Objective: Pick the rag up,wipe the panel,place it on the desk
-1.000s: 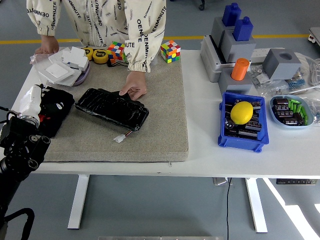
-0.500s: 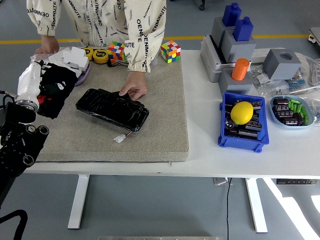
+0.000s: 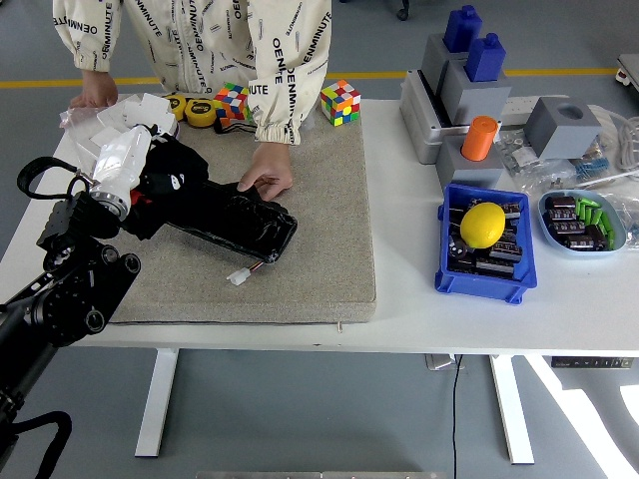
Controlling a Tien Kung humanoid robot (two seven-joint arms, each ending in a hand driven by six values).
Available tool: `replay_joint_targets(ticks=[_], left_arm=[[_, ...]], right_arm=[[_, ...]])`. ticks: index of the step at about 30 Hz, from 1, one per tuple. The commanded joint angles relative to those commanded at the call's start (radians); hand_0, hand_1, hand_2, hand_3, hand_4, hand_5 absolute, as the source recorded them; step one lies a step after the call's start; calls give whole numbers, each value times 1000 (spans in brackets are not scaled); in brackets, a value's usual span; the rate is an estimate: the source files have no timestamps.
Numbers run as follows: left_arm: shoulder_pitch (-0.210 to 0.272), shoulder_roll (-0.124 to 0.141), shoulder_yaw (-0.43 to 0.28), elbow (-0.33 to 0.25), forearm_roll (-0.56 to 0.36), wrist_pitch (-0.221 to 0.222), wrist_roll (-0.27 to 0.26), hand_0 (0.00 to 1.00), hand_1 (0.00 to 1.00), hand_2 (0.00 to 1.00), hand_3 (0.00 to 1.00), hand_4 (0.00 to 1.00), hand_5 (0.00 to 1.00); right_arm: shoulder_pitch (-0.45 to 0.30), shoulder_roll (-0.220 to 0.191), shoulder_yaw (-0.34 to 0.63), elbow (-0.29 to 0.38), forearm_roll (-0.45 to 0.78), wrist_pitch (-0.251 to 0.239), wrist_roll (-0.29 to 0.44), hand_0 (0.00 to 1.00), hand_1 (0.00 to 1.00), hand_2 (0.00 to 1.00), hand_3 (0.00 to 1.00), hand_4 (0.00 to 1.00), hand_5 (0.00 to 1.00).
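Head view: the left hand (image 3: 125,165) grips the black rag (image 3: 172,178), fingers closed around it, holding it raised over the black panel's (image 3: 232,222) left end; a person's hand (image 3: 267,176) steadies the panel's far edge — the panel lies on the grey mat (image 3: 319,230).

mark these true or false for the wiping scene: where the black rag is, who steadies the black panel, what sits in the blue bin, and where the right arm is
1. The robot's left hand holds the black cloth rag at the left end of the glossy black panel. True.
2. A person's hand rests on the panel's far edge. True.
3. The yellow lemon-shaped object lies on the grey felt mat. False: it sits in the blue plastic bin.
4. The robot's right arm reaches over the mat. False: it is out of view.
5. Two multicoloured puzzle cubes stand in front of the person. True.
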Motion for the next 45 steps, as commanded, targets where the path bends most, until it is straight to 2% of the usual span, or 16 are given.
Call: replay_joint_targets(ticks=[6,14,21,33,39,45], left_arm=[[-7,-3,-27,35,49,0,3,201,366,413,563,682,2],[-6,-4,-16,46,3,-1,-4,202,362,410,563,685,2],[2,2,51,-7,-43,-10,6,199,352,408,564,683,2],[22,31,232,-122,-142,-65,81,196,343,406,564,683,2],[41,43,328,-197,-219,-63,85,196,340,406,564,683,2],[52,40,404,-257,-272,-54,77,195,338,405,564,683,2]], right_arm=[[-1,1,-3,0,2,1,0,522,552,492,520,837,353],[0,4,3,0,2,2,3,522,553,491,520,837,353],[-3,5,0,2,8,3,3,522,553,491,520,837,353],[-1,4,-24,11,34,4,3,522,553,491,521,837,352],[-3,5,-32,13,38,4,3,521,554,491,521,837,352],[-1,6,-45,16,51,5,3,521,553,491,521,837,352]])
